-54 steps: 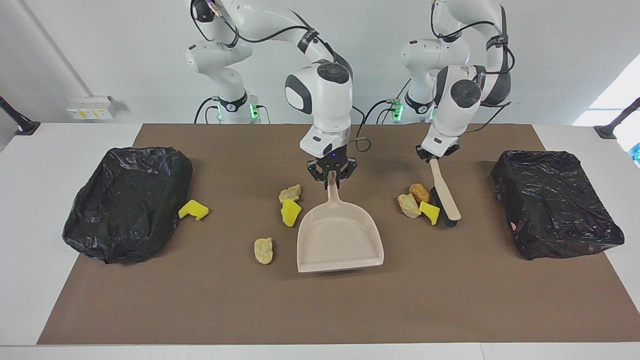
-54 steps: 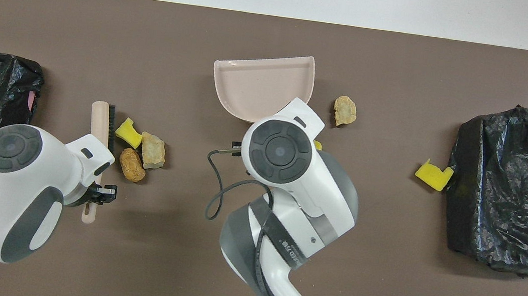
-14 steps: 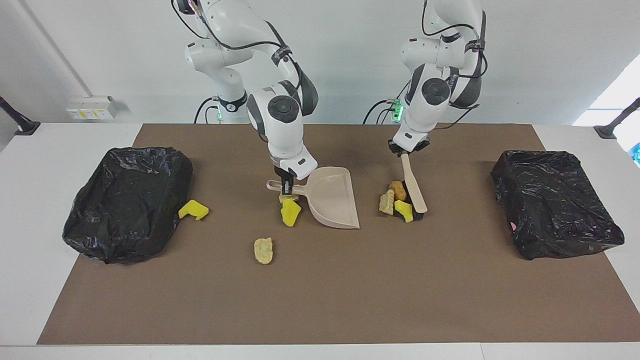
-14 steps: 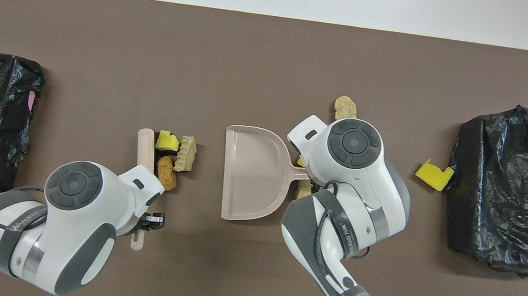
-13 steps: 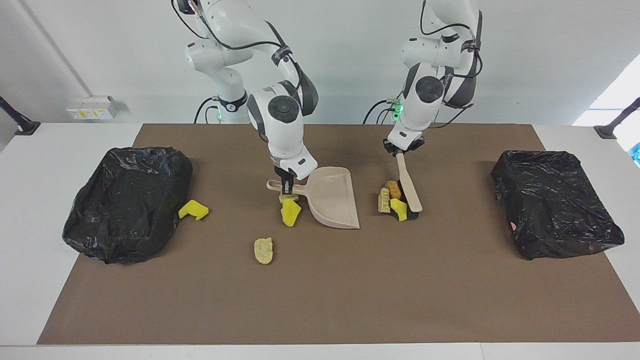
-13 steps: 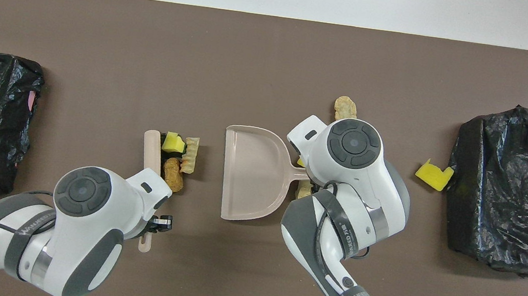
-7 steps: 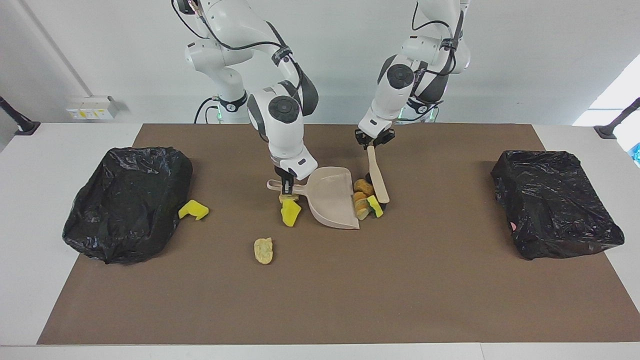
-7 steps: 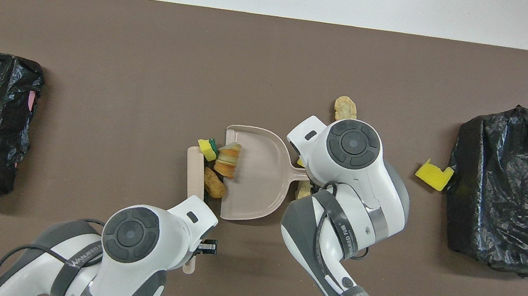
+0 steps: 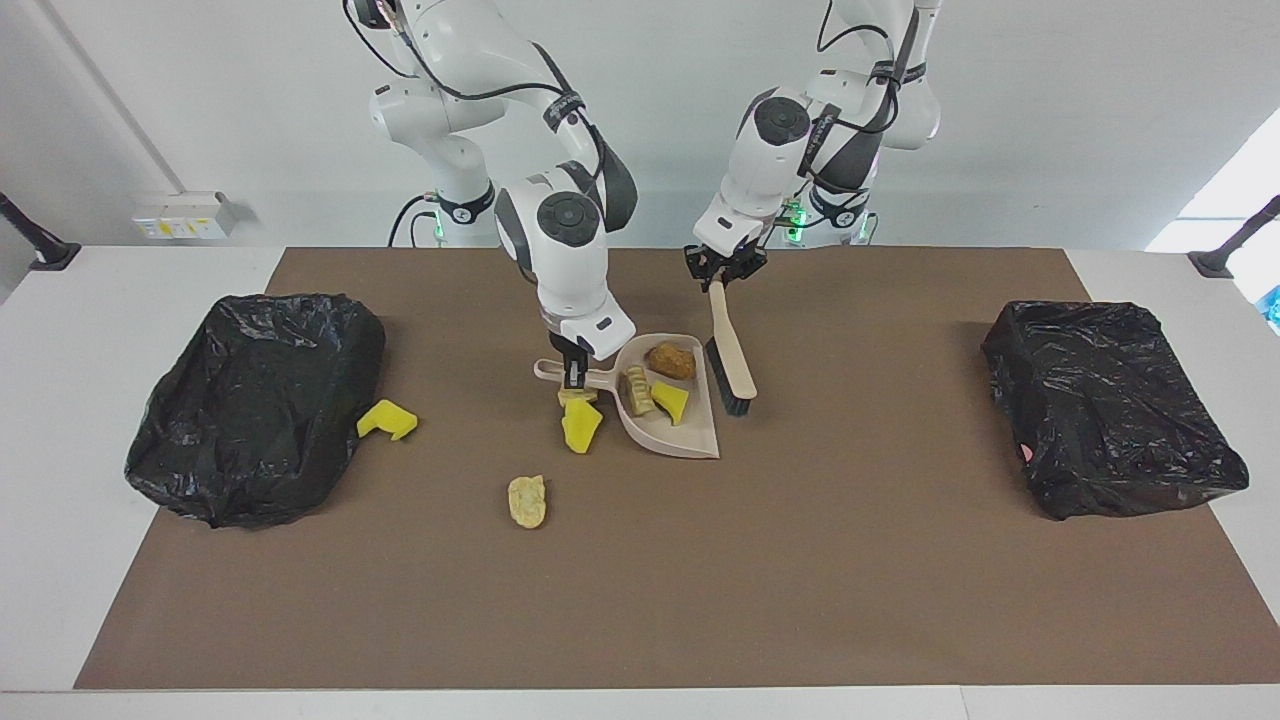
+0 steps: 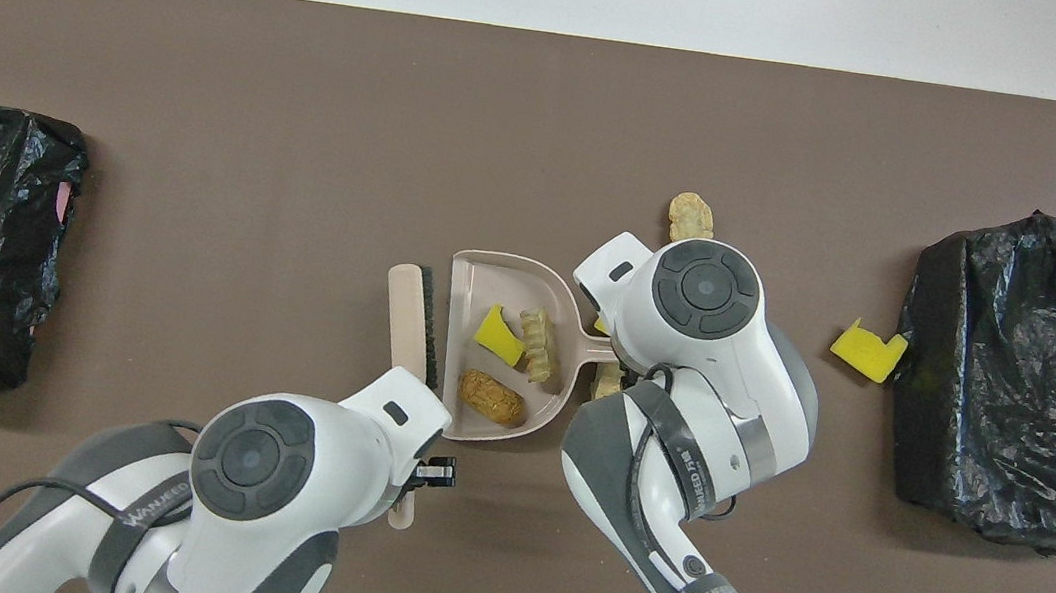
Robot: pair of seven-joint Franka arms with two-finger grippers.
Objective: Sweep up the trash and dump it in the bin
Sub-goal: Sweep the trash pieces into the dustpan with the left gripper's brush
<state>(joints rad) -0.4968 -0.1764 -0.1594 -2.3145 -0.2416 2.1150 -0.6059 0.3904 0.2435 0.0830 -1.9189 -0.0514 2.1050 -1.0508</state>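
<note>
My left end effector (image 9: 722,277), clenched on the brush (image 9: 733,366), has just pushed three scraps across the surface (image 9: 900,560) into the dustpan (image 10: 495,413): the orange-brown lump (image 9: 671,360), a beige lump (image 9: 636,390) and a yellow chunk (image 9: 670,401) are now lying inside it. My right end effector (image 9: 572,374) is gripping the dustpan's handle, holding it steady. Remaining: two scraps beside that handle, one beige lump (image 9: 527,501) farther from me, one yellow chunk (image 9: 387,420) touching the black bag (image 9: 255,400) at the right arm's end. Dumping comes later, I judge.
</note>
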